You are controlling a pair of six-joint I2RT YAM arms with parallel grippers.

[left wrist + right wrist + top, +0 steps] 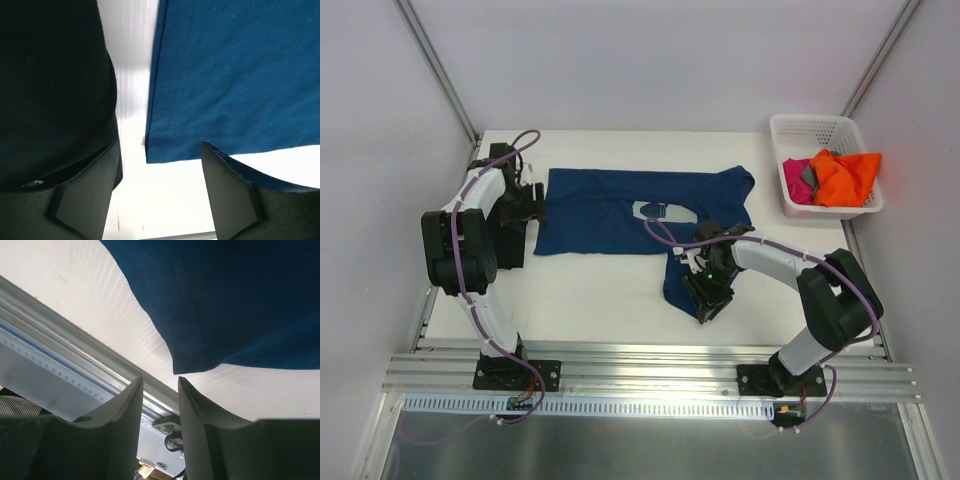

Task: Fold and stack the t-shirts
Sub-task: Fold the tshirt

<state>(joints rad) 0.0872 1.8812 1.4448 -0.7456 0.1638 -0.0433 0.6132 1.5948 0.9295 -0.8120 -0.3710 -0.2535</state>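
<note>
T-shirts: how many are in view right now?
5. Navy one spread mid-table; black one beside its hem; orange, magenta and grey bunched in the basket. More could be buried there.

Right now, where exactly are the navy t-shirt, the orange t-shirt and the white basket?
navy t-shirt (600,215), top view, on its spread-out body.
orange t-shirt (845,178), top view, on its crumpled middle.
white basket (815,128), top view, on its far lattice wall.
</note>
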